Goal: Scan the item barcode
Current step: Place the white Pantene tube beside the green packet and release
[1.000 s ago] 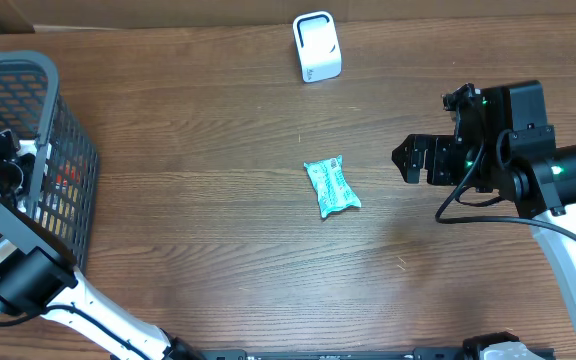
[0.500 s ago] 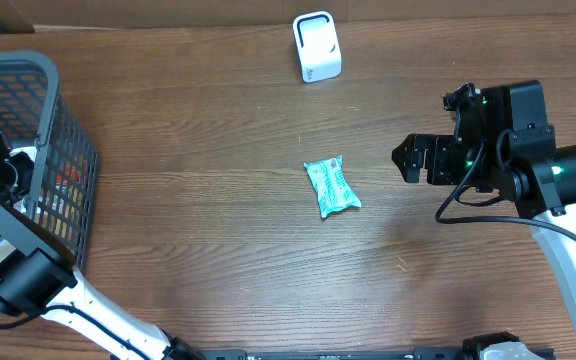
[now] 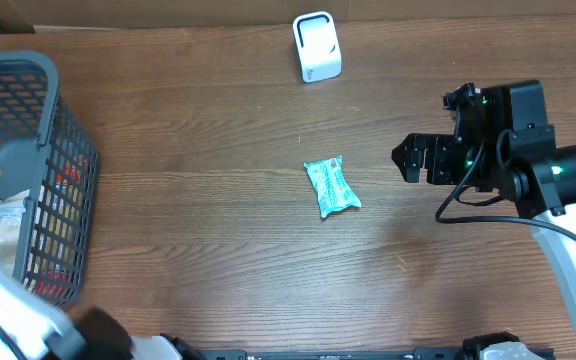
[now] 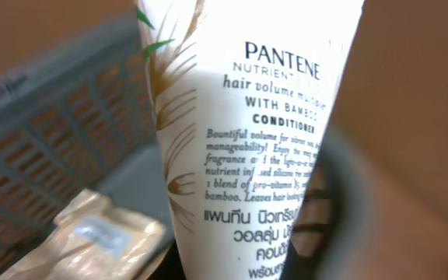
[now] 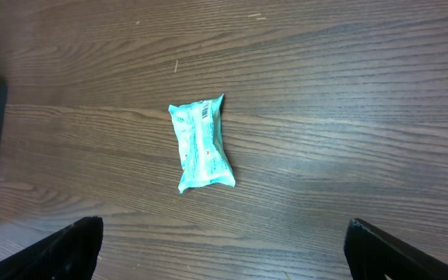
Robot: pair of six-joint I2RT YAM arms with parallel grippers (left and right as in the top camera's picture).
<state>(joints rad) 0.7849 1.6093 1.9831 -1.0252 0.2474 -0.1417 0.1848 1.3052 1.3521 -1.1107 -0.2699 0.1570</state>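
A brown wooden table (image 3: pixel 218 250) carries the scanner (image 3: pixel 317 46), teal packet (image 3: pixel 332 187) and basket (image 3: pixel 68 150) overhead; the right gripper (image 3: pixel 404 160) hangs spread near the packet. Left wrist: the left gripper (image 4: pixel 243 264) clamps a conditioner tube (image 4: pixel 247 117) over the basket; the fetch step, and next its barcode likely must face the scanner. Right wrist: the packet lies untouched.

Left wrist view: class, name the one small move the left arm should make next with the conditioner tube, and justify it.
Probably lift the conditioner tube clear of the basket, toward the white scanner across the table. The left gripper is shut on the tube, the basket lies right behind it, and no barcode shows on this side.
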